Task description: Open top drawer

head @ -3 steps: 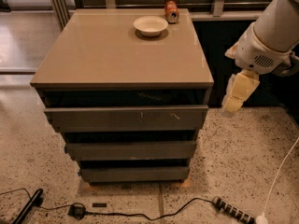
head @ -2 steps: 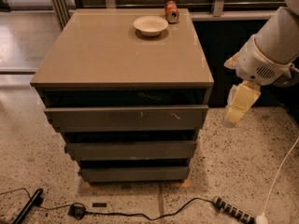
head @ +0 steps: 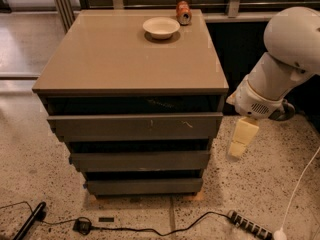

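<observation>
The top drawer (head: 135, 126) is the widest dark grey flat front, just under the brown cabinet top (head: 125, 59), with pale scratch marks near its centre and right. A dark gap runs above it. My gripper (head: 238, 148) hangs pale yellow and pointing down from the white arm (head: 280, 69). It is just right of the drawer's right end, at about its height, and not touching it.
Two narrower grey drawer fronts (head: 140, 160) (head: 144, 186) sit below. A white bowl (head: 160, 27) and an orange can (head: 183, 12) stand at the back of the cabinet top. Black cables, a plug (head: 82, 226) and a power strip (head: 250, 225) lie on the speckled floor.
My gripper has moved down and left, from beside the cabinet top to beside the top drawer's right end. The drawers have not moved.
</observation>
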Controlling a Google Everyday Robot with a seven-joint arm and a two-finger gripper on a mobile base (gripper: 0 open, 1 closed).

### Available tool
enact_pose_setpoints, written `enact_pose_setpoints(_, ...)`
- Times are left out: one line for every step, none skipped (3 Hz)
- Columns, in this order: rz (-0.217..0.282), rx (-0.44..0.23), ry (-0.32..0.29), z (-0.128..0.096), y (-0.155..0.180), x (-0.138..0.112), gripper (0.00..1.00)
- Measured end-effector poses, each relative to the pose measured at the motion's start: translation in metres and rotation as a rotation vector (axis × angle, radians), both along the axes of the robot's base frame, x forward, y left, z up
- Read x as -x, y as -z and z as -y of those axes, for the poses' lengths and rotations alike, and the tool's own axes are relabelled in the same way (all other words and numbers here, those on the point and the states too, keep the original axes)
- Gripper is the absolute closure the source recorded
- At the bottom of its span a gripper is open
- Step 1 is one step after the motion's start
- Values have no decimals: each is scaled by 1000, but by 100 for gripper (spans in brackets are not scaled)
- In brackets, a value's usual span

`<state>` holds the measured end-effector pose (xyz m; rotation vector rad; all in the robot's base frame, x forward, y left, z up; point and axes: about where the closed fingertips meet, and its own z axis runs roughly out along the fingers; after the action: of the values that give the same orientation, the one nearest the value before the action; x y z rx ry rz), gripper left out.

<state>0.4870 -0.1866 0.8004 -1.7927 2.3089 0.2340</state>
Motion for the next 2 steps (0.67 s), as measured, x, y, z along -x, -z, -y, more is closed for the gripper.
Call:
enact_pose_setpoints(-44, 10, -3, -1, 26, 2, 0)
enact_pose_setpoints(-91, 31, -10, 0, 59, 2, 0)
